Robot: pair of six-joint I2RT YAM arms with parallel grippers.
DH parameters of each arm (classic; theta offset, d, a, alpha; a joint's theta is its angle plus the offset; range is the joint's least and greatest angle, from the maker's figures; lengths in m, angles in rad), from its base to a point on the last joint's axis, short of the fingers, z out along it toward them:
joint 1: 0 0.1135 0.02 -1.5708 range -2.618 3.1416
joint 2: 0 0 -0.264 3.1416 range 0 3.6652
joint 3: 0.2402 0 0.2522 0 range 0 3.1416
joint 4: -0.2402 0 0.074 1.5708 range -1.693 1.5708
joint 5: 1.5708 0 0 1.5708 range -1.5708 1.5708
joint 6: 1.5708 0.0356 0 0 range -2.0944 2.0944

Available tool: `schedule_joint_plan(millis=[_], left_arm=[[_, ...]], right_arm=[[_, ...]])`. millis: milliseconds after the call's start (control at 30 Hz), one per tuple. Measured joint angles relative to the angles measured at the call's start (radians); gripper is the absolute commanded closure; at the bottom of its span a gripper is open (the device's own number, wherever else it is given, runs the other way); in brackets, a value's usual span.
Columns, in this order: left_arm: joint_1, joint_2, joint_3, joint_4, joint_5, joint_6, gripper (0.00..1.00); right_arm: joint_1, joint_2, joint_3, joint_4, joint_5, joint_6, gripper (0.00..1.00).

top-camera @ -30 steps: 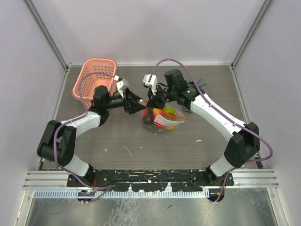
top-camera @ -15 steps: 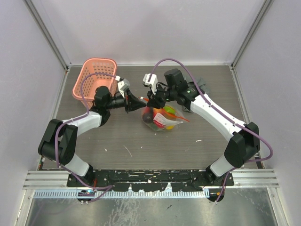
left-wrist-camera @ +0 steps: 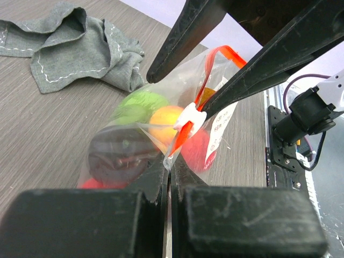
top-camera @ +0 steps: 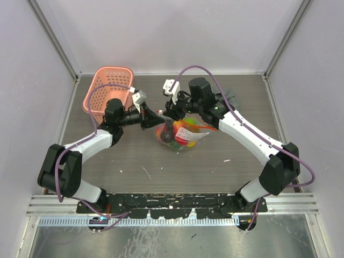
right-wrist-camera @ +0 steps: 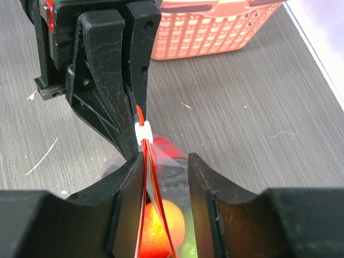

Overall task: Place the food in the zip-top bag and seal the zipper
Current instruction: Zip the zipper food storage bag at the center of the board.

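The food [left-wrist-camera: 164,117] sits inside the bag [top-camera: 185,138] on the desk [top-camera: 226,148]. The left tool [left-wrist-camera: 169,161] is clamped on the zipper [left-wrist-camera: 185,133] end, while the right tool [right-wrist-camera: 165,157], jaws parted, straddles the strip beside its slider [right-wrist-camera: 142,130]. Sealing likely demands a taut strip and a steady pull.

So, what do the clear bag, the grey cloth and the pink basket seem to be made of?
The zip-top bag: thin glossy plastic film, creased, with the food showing through. The grey cloth: soft matte fabric, probably woven; it folds and has stitched edges. The basket: stiff pink plastic, likely moulded: regular lattice.
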Motion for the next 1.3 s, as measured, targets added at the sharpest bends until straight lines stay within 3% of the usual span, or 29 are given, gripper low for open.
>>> schedule_joint_plan(millis=[567, 933, 1300], left_arm=[[0.0, -0.004, 0.0, -0.075, -0.015, 0.044, 1.0], [0.0, -0.004, 0.002, -0.103, -0.023, 0.048, 1.0], [0.0, -0.004, 0.004, -0.119, -0.034, 0.055, 1.0]], right_arm=[[0.005, 0.061, 0.026, 0.013, -0.116, -0.018, 0.54], [0.008, 0.091, 0.045, 0.014, -0.121, -0.024, 0.65], [0.008, 0.109, 0.051, 0.014, -0.142, -0.026, 0.63]])
